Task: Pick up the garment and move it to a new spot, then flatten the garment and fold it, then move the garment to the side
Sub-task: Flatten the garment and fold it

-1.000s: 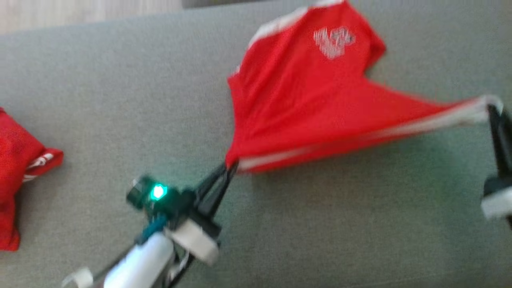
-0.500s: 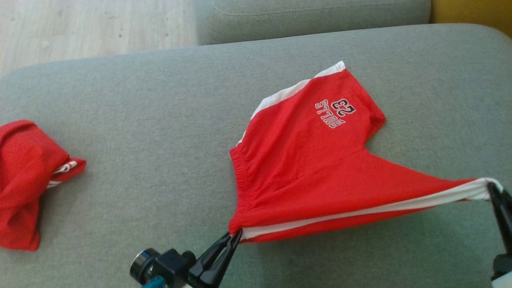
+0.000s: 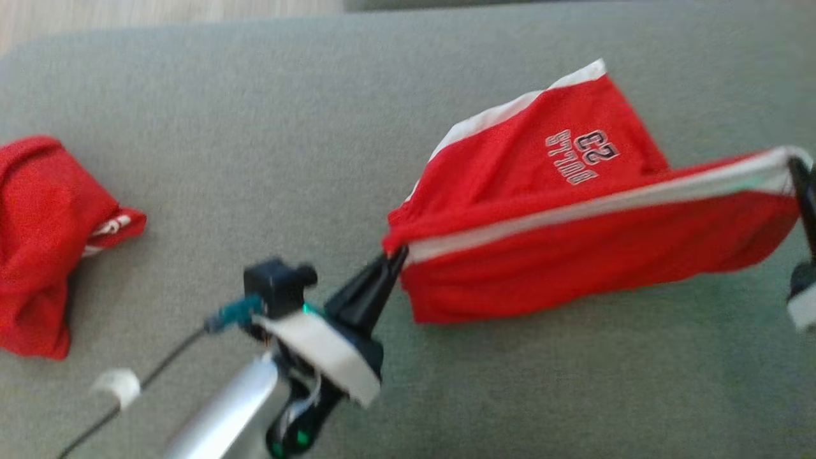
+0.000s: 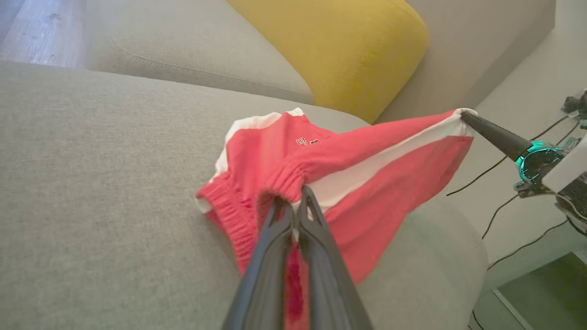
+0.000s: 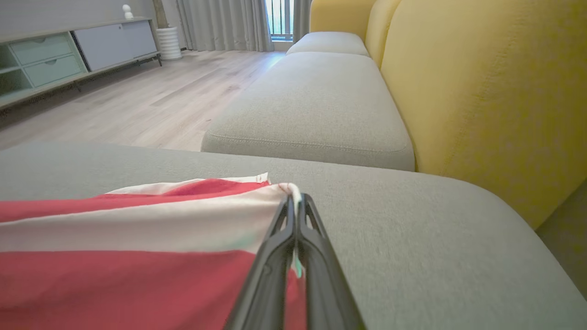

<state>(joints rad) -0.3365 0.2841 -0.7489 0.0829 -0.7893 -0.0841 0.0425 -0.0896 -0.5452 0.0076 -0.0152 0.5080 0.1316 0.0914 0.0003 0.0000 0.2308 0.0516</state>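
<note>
The garment [image 3: 574,248] is a pair of red shorts with white side stripes and a small printed logo. It lies partly on the grey cushion [image 3: 255,127] and is stretched taut in the air between my two grippers. My left gripper [image 3: 395,258] is shut on the elastic waistband corner [image 4: 286,183]. My right gripper [image 3: 797,167] is shut on the white-striped hem corner [image 5: 289,188] at the head view's right edge. The near half of the garment [image 4: 367,201] hangs below the raised stripe, folded over the half that rests on the cushion.
A second crumpled red garment [image 3: 44,242] lies at the cushion's left. A yellow backrest [image 5: 481,91] rises along the far right, another grey seat cushion [image 5: 316,105] lies beyond, and wooden floor [image 5: 137,96] lies past the cushion's edge. Cables [image 4: 504,211] trail near the right arm.
Both grippers have shifted the held edge a little towards the logo side, so the near half now hangs folded. The head camera has also shifted.
</note>
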